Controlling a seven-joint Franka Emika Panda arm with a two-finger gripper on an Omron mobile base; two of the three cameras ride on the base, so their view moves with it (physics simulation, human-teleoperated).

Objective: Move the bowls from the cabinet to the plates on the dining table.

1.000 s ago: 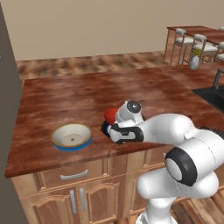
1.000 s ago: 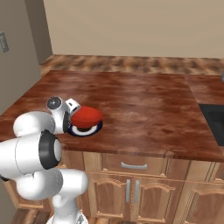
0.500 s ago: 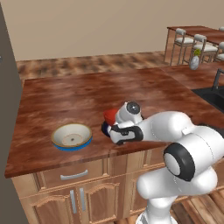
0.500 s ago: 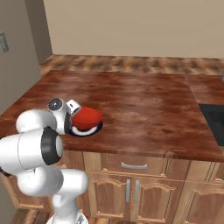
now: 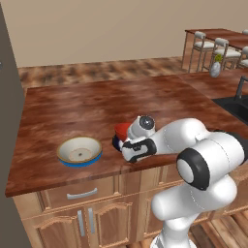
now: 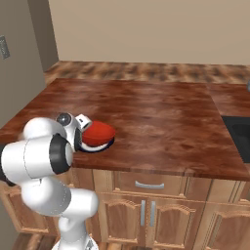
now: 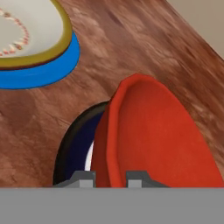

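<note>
You have lots of bare wood on the dining table [image 5: 87,104] behind and to the right of the dishes. Two things sit in the way near the front edge: the cream bowl [image 5: 79,149] on its blue plate [image 5: 82,160], and the red bowl [image 6: 98,132], tilted over the dark plate [image 7: 76,139].

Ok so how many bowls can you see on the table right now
2. The cream bowl sits on the blue plate near the table's front edge; the red bowl is tilted over the dark plate, its rim pinched in the gripper.
</note>
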